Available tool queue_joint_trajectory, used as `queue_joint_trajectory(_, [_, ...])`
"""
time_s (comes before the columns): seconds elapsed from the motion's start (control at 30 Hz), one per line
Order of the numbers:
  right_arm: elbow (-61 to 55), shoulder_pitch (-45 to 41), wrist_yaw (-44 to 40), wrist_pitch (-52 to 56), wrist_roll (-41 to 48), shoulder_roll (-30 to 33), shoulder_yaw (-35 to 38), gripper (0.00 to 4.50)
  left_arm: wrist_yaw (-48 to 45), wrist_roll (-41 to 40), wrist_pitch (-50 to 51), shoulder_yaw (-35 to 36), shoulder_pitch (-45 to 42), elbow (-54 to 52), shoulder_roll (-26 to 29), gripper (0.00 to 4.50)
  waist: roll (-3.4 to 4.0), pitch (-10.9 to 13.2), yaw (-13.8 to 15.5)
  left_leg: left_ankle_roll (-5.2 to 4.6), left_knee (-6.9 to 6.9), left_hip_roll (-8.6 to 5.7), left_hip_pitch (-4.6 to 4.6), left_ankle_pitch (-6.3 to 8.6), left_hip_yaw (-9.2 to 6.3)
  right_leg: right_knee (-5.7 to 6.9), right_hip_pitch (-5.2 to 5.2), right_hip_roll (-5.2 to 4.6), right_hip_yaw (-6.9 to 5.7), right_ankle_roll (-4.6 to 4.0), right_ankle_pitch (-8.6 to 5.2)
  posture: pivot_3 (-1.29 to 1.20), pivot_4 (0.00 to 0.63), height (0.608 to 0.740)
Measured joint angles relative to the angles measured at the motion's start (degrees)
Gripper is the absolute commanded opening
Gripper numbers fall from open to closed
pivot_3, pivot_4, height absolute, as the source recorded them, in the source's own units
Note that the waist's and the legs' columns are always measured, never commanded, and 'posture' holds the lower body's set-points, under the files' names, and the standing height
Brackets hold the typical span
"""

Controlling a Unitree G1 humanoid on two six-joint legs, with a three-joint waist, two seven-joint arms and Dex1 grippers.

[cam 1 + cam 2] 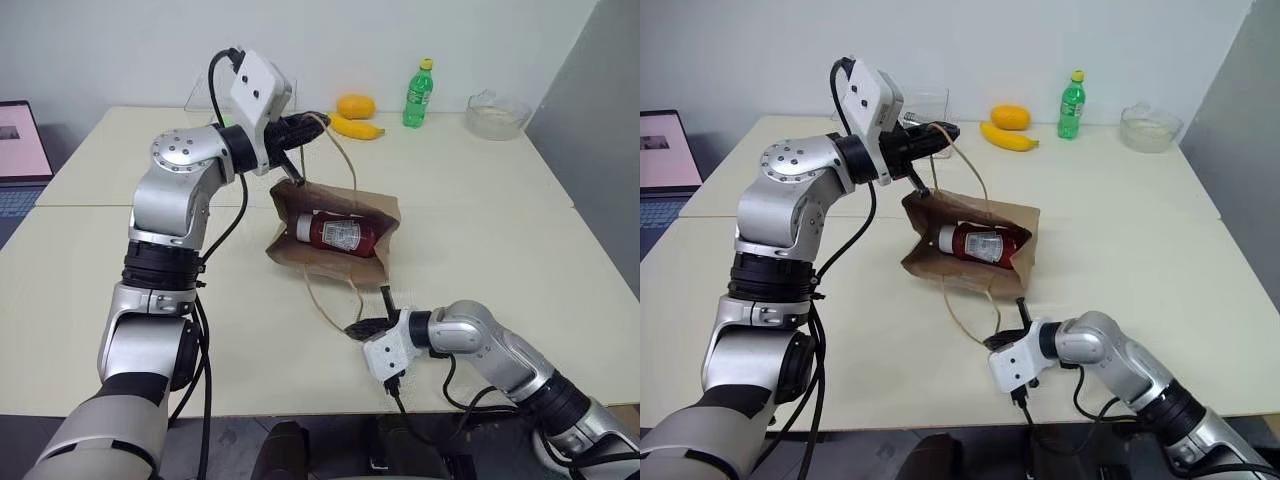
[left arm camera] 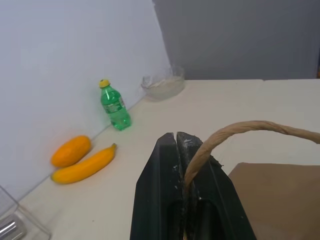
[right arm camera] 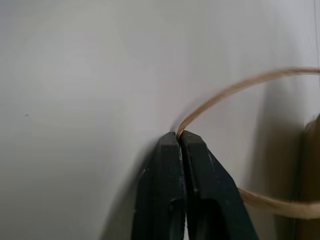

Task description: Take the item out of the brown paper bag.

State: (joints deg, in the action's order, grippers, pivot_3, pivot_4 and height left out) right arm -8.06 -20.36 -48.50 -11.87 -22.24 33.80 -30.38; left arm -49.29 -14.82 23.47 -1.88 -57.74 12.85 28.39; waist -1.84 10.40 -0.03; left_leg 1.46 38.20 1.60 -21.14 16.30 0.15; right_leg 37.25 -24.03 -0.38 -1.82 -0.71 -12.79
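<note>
Holding bag (image 1: 335, 240) open | left gripper (image 1: 312, 121) jaws clamped on far handle (image 1: 345, 160), lifting mouth | right gripper (image 3: 179, 137) jaws pinch near handle (image 1: 325, 305) at 6 o'clock | bottle (image 1: 340, 233) inside bag, on counter (image 1: 480, 230)

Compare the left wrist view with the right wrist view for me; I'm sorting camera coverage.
Left wrist view: a green plastic soda bottle, a yellow banana, an orange round fruit and a clear glass bowl along the wall, with the left gripper shut on the upper tan loop handle.

Right wrist view: the right gripper shut on the lower tan loop handle.

Both: the creased brown paper bag and the cream table.
</note>
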Motion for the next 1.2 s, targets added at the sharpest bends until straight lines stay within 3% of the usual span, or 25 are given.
queue_joint_trajectory(0.13, [-3.8,2.4,-0.3,8.7,6.3,-3.1,4.6,2.31,-1.4,-0.8,0.2,0.0,0.7,-2.1,0.5,0.00,0.00,0.0,0.0,0.02,-0.02,0.04,0.00,-0.01,-0.03,0.05,-0.03,0.02,-0.02,0.00,0.00,0.00,0.150,0.740])
queue_joint_trajectory(0.27, [-15.8,4.0,-4.1,25.7,20.1,-4.4,11.1,2.31,-1.4,-1.4,1.5,0.0,1.4,-3.3,0.4,0.00,0.01,0.0,0.0,0.03,0.01,0.07,0.00,-0.02,-0.09,0.13,-0.03,0.00,-0.04,0.00,0.00,0.00,0.150,0.740])
queue_joint_trajectory(0.47, [-25.7,7.5,-11.5,44.2,37.6,7.9,24.2,2.31,-1.5,-2.1,2.4,0.2,1.9,-4.2,0.6,0.00,0.01,0.0,0.1,-0.02,0.01,-0.02,-0.01,0.01,-0.05,0.05,0.01,-0.16,-0.06,0.01,-0.01,0.00,0.150,0.740])
queue_joint_trajectory(0.57, [-26.2,4.9,-11.2,50.5,44.8,7.9,29.0,2.31,-1.5,-2.4,2.4,0.0,2.0,-4.5,0.1,0.00,0.00,0.0,-0.1,-0.02,0.00,-0.05,0.07,0.01,-0.03,0.10,0.00,-0.08,-0.01,0.01,0.00,0.00,0.150,0.740])
queue_joint_trajectory(0.67, [-26.6,1.0,-8.4,53.4,47.5,6.3,29.3,2.31,-1.4,-2.9,2.7,0.0,2.0,-5.1,-0.1,0.00,0.00,0.0,-0.3,-0.02,-0.04,0.02,0.10,0.01,-0.01,0.14,-0.03,0.08,0.07,0.01,-0.01,0.00,0.150,0.740])
queue_joint_trajectory(0.73, [-26.2,-4.0,-4.5,54.0,45.5,3.2,25.5,2.31,-1.4,-3.2,3.0,0.1,2.0,-5.3,-0.4,0.00,0.01,0.0,-0.6,-0.02,-0.06,0.05,0.15,0.01,-0.01,0.30,-0.10,0.13,0.17,0.00,-0.02,0.00,0.150,0.740])
queue_joint_trajectory(0.93, [-15.9,-18.3,7.4,49.8,26.8,-6.4,5.1,2.31,-1.4,-3.4,3.7,0.0,1.6,-5.5,-1.6,0.00,0.01,0.0,-0.9,-0.01,-0.04,0.02,0.17,0.00,0.05,0.48,-0.25,0.16,0.47,-0.02,-0.03,0.00,0.150,0.740])
queue_joint_trajectory(1.13, [-4.3,-26.0,12.9,45.8,15.0,-10.7,-1.2,4.35,-1.4,-3.4,3.8,0.1,1.3,-5.5,-1.7,0.00,0.00,0.0,-0.5,-0.02,-0.03,0.00,0.13,0.01,0.08,0.45,-0.29,0.00,0.59,-0.01,-0.03,0.00,0.150,0.740])
queue_joint_trajectory(1.2, [-0.5,-26.7,12.8,43.9,11.8,-10.4,-3.5,4.47,-1.4,-3.4,3.8,0.1,1.3,-5.6,-1.7,0.00,0.00,0.0,-0.5,-0.02,-0.03,-0.02,0.13,0.01,0.12,0.44,-0.30,-0.01,0.65,0.00,-0.03,0.00,0.150,0.740])
